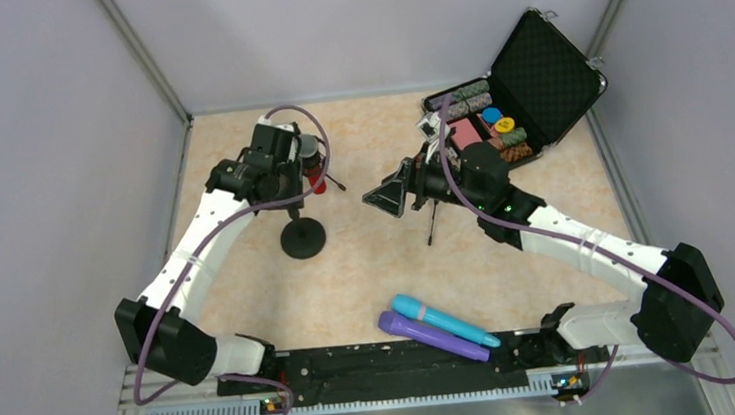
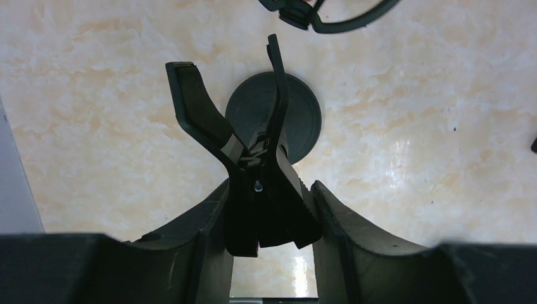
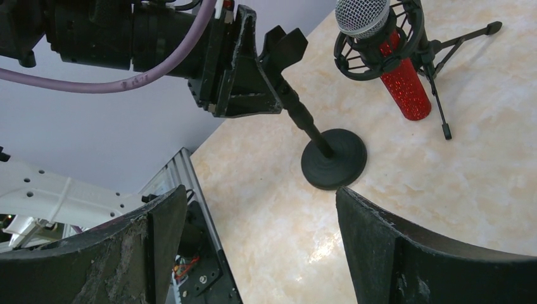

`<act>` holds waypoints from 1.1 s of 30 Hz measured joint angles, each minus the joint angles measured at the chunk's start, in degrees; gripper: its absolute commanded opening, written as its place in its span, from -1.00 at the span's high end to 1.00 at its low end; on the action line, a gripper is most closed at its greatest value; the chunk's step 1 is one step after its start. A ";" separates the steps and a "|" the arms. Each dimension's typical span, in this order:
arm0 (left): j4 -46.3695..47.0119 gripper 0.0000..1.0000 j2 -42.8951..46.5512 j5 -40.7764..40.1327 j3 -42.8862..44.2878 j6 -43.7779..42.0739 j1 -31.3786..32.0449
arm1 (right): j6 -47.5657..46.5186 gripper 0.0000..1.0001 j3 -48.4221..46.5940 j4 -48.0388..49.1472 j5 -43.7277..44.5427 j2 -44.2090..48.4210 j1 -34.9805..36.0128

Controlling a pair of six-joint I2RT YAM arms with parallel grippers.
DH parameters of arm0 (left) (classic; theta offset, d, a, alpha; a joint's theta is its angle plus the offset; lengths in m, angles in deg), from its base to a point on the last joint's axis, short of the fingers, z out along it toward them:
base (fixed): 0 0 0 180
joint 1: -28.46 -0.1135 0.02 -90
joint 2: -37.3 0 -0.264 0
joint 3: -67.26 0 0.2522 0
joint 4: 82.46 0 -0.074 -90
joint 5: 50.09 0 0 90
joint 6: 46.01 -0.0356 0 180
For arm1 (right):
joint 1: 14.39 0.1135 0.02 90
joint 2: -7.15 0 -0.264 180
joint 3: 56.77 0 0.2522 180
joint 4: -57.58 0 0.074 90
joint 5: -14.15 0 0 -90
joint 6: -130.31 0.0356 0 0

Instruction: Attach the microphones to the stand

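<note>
While my left gripper (image 2: pixel 266 196) pinches the stand (image 1: pixel 303 238) by its clip (image 2: pixel 190 101), presumably steadying it, my right gripper (image 3: pixel 258 196) gapes empty. Mounted far left: red microphone (image 3: pixel 405 82). Lying near: blue microphone (image 1: pixel 444 321), purple microphone (image 1: pixel 430 336).

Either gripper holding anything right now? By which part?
Left gripper grips the round-base stand at the neck of its clip. Right gripper is open, holding nothing.

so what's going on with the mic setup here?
The left gripper is shut on the empty clip of the round-base stand. The red glittery microphone already sits in the mount of the tripod stand. The right gripper is open and empty, facing both stands. The light blue microphone and purple microphone lie side by side on the table.
</note>
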 measured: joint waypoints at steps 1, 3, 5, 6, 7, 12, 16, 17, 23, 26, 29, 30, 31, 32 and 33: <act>-0.44 1.00 0.37 0.81 0.07 -0.90 0.00 | 0.00 -0.70 0.00 0.00 0.02 0.00 0.00; -1.33 1.00 1.18 2.89 0.22 -2.86 0.00 | 0.00 -0.70 0.00 0.00 0.02 0.00 0.00; -2.05 1.00 2.12 5.11 0.46 -4.90 0.00 | -0.02 -0.70 0.00 -0.02 0.02 0.00 -0.02; -2.21 1.00 2.84 6.95 0.52 -6.14 0.00 | -0.04 -0.70 0.00 -0.04 0.02 0.00 -0.04; -2.19 1.00 3.43 8.31 0.52 -7.02 0.00 | -0.07 -0.70 0.00 -0.07 0.02 0.02 -0.11; -0.81 1.00 6.62 17.09 0.50 -12.07 0.09 | -0.68 -0.71 0.00 -1.20 0.37 1.14 -0.81; 3.21 1.00 8.20 24.44 0.11 -16.20 0.59 | -1.62 -0.71 0.00 -2.80 1.11 3.23 -1.57; 4.35 1.00 8.33 25.81 -0.04 -17.11 0.74 | -1.84 -0.70 0.00 -3.06 1.31 3.76 -1.77; 10.62 1.00 8.00 33.62 -0.61 -22.16 1.70 | -3.72 -0.71 0.02 -6.43 2.73 7.74 -2.86; 12.52 1.00 6.80 36.65 -0.44 -24.94 2.45 | -4.20 -0.71 1.18 -7.72 3.48 10.27 -3.04; 13.27 1.00 4.09 39.71 0.07 -28.41 3.26 | -4.59 -0.71 3.10 -9.38 4.31 12.87 -3.08; 13.25 1.00 3.04 40.48 0.31 -29.66 3.58 | -4.68 -0.71 3.72 -10.01 4.55 13.55 -3.10; 12.96 1.00 1.68 41.11 0.76 -31.17 4.07 | -4.70 -0.71 4.22 -10.58 4.79 14.12 -3.13; 12.90 1.00 0.59 41.55 1.09 -32.33 4.46 | -4.72 -0.71 4.83 -11.34 5.09 14.71 -3.13; 12.09 1.00 -0.72 41.79 1.79 -33.81 5.01 | -4.72 -0.71 5.22 -11.93 5.35 15.17 -3.15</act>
